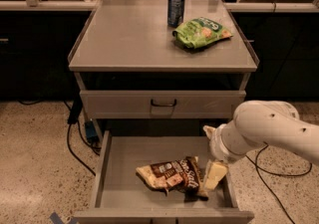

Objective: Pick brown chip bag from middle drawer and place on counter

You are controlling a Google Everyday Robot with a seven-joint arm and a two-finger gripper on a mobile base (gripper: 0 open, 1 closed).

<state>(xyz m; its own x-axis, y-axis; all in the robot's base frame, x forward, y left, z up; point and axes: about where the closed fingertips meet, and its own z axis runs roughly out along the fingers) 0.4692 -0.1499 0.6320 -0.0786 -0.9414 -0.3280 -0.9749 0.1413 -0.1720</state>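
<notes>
I had the middle drawer (107, 168) standing open nearest me, its floor bare on the left. The brown chip bag (169, 175) lay flat right of centre, long axis left-right. The gripper (209, 157) hung just beside its right end, fingers apart, holding nothing. Beyond, the counter (124, 39) carried a green chip bag (202, 31) and a can (175, 8) just left of it.

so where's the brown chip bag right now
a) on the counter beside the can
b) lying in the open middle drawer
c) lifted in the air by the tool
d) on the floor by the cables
b: the brown chip bag lies on the bottom of the open middle drawer, with the tool down at the bag's right end; the counter holds the green chip bag and a blue can.
</notes>
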